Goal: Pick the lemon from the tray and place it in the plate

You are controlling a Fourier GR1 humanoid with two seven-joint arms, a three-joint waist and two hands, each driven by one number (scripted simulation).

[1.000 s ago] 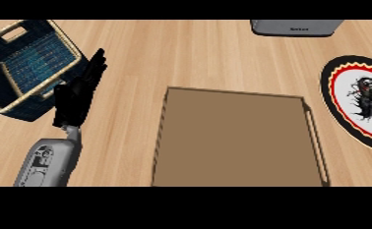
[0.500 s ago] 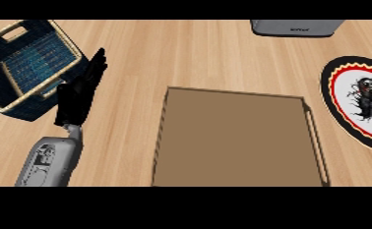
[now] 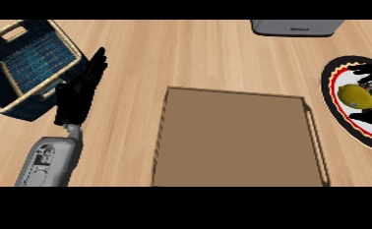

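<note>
Head view: the pale wooden counter (image 3: 196,51) carries a large, flat brown rectangular tray (image 3: 236,139) with a raised rim at its centre. At the left edge sits a dark blue woven basket with a tan rim (image 3: 33,66). At the right edge lies a round plate with a black rim and red-and-white pattern (image 3: 343,106), and on it rests the small yellow oval lemon (image 3: 355,96), partly covered by dark fingers whose pose cannot be told. The left hand (image 3: 78,95) rests open beside the basket, fingers straight and pointing up, grey forearm below. A grey box (image 3: 296,27) sits at the top.
</note>
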